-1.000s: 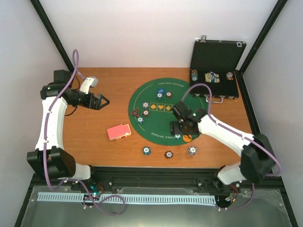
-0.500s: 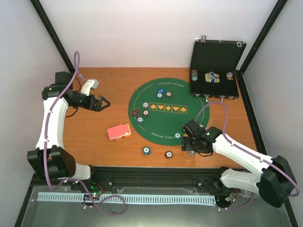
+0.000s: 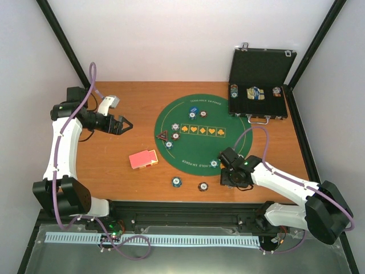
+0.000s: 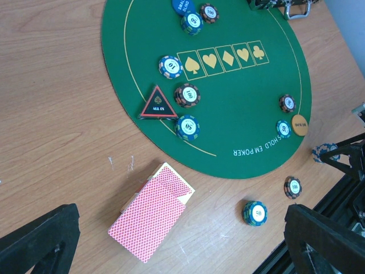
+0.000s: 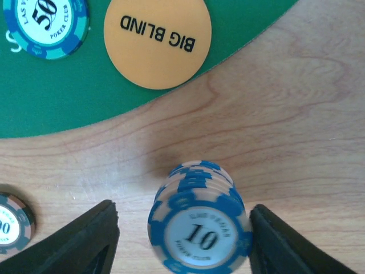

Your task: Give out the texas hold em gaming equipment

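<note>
A: Task thing first. Where's the chip stack?
B: Stack of blue-and-white "10" chips (image 5: 199, 225), bottom centre of the right wrist view. It stands on bare tabletop (image 5: 308, 114), just off the curved edge of the green mat (image 5: 68, 103). The chips aren't quite squared up.
A: Right jaws?
B: Spread, one finger each side of the stack. The finger at frame left is clearly apart from it. The one at frame right sits right at the rim, and I can't tell if it touches. No pinch that I can see.
A: Neighbours?
B: Orange disc (image 5: 157, 37) reading BIG BLIND, top centre, on the mat at its edge. It's near the stack but apart. A "50" chip (image 5: 45, 23) is top left, just beside the disc.
A: Overhead view?
B: Right arm (image 3: 274, 180) reaches to the lower right rim of the mat and hides the stack. On the wood at lower centre: teal chip (image 3: 177, 182) and dark chip (image 3: 203, 186), apart from each other. Red-backed cards (image 3: 143, 159) lie in a neat deck left of the mat.
A: On the mat?
B: ALL IN triangle (image 4: 159, 104) sits on the mat's left edge with chips close by. Blue disc (image 4: 180, 4) is at the top of the left wrist view, cut off by the frame. Black case (image 3: 259, 85) is upper right in the overhead view, lid open, chips inside.
A: Left jaws?
B: Spread wide with nothing between them, over bare wood at the left of the overhead frame, well apart from the cards.
</note>
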